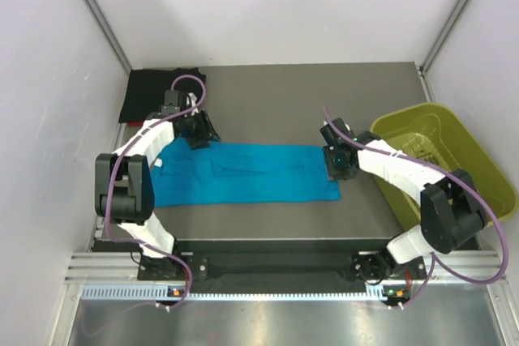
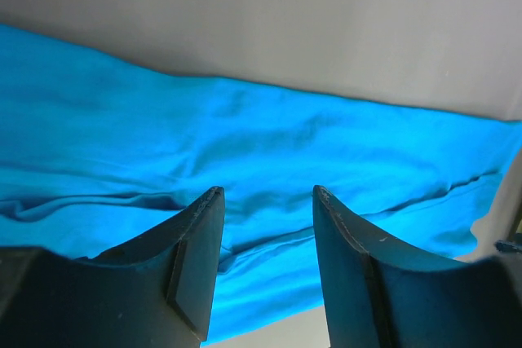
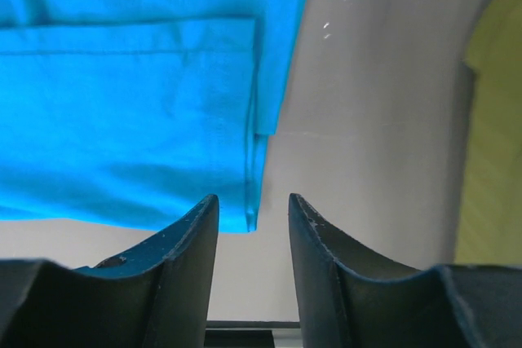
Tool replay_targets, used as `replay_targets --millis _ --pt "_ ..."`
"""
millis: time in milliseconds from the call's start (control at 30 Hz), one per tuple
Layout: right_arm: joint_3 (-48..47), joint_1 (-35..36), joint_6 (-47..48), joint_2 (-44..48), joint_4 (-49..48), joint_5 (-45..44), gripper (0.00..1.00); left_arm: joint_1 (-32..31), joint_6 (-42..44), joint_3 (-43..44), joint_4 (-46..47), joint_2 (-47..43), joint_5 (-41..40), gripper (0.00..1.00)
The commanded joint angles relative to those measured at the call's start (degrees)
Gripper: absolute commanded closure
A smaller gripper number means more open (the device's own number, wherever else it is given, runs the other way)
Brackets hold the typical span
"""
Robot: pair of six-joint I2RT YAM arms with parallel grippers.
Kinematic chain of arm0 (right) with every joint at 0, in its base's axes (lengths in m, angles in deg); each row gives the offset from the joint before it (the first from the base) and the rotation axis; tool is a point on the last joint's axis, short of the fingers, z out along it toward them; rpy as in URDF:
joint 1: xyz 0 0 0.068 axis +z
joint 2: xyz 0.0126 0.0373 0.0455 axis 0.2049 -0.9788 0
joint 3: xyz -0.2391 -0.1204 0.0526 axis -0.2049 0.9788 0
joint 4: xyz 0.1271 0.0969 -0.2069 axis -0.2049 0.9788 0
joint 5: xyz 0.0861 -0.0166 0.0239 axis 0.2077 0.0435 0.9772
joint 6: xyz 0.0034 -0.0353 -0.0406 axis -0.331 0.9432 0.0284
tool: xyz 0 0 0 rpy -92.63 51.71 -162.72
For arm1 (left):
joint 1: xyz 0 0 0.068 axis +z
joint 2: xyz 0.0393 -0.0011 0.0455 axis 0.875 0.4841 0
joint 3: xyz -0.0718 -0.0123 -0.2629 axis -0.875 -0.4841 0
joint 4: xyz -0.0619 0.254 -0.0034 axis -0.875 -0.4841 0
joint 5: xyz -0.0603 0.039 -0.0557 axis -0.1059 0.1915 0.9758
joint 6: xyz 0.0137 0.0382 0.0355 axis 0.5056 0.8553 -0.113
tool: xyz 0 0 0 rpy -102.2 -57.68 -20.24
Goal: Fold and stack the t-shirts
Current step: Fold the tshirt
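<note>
Handling the teal t-shirt (image 1: 243, 172) should take little force: it looks like thin, light, limp cloth that will sag, drag and lose its fold if you lift it by one point alone. It lies flat as a long strip, already doubled lengthwise, along the near-middle of the bench (image 1: 324, 95), its long side parallel to the near edge. The black t-shirt (image 1: 150, 91) sits folded in the far left corner, and the yellow-green bin (image 1: 470, 155) stands by the right edge. Your left claw (image 2: 265, 193) hangs over the strip's left end with its jaws apart and only cloth showing between them, nothing pinched. Your right claw (image 3: 253, 200) hovers over the strip's right end, about midway across its width, jaws likewise apart and empty. Take hold at the two ends, and on the right catch all the stacked layers at the hem corner, since the upper ply stops short of the lower one there. Pinch firmly, because smooth fabric may slide out.
</note>
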Motion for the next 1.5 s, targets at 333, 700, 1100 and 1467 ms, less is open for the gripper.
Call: replay_targets --millis 333,700,1100,1467 --pt "8.7 -0.4 -2.6 3.9 -8.2 5.7 0.69 -0.1 3.4 1.4 0.7 5.7 -7.0 0.47" --pt "14.1 -0.4 -4.9 8.0 -10.2 1.0 1.00 1.0 3.9 2.0 0.6 11.2 -11.8 0.46" --pt "20.6 -0.2 -9.5 15.4 -11.8 2.8 1.00 2.6 4.3 0.9 0.7 15.3 -17.1 0.46" --pt "15.1 -0.4 -8.1 15.2 -11.0 1.9 0.69 2.9 3.6 3.8 -0.7 13.9 -14.0 0.46"
